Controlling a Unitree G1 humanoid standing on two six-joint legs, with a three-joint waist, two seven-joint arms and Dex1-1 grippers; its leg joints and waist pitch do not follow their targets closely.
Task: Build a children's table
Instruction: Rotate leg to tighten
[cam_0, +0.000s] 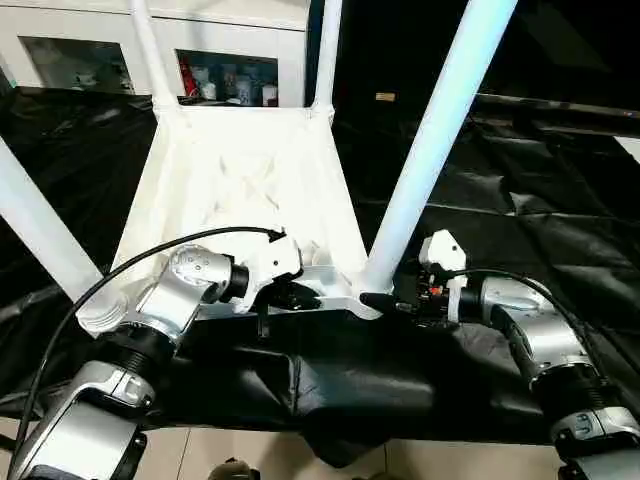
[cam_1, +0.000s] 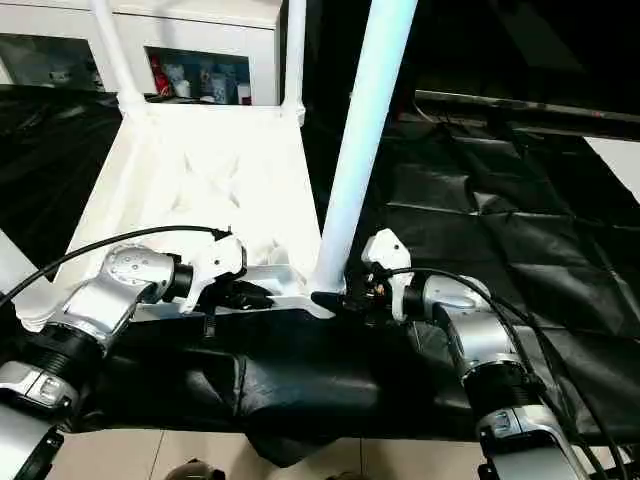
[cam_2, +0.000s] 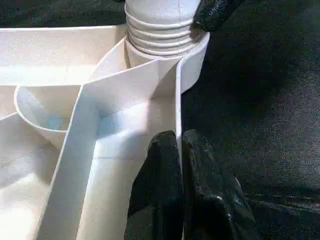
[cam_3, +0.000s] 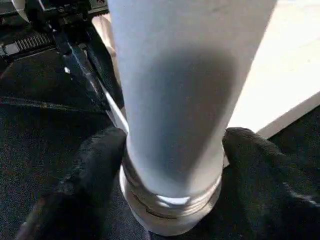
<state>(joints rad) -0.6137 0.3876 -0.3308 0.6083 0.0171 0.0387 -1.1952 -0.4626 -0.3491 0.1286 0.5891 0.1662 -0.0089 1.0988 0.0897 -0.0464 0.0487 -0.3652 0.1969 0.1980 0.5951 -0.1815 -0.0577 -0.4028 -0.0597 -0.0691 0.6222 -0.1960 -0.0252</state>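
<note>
The white tabletop (cam_0: 240, 180) lies upside down on black cloth, ribbed underside up. Legs stand in its corner sockets: two at the far corners (cam_0: 148, 50) (cam_0: 328, 50), one at the near left (cam_0: 40, 230), one at the near right (cam_0: 430, 150). My left gripper (cam_0: 295, 295) is shut on the tabletop's thin near rim (cam_2: 176, 100), close to the near right socket. The ribbed foot of the near right leg (cam_2: 160, 30) sits in that socket. My right gripper (cam_0: 385, 300) clasps this leg just above the socket, its black fingers (cam_3: 95, 165) pressed against both sides.
Wrinkled black cloth (cam_0: 520, 200) covers the work surface around the tabletop and hangs over the near edge. A white cabinet (cam_0: 230, 60) with glass doors stands behind. Pale floor tiles (cam_0: 250, 450) show below the near edge. A black cable (cam_0: 150, 255) arcs over my left forearm.
</note>
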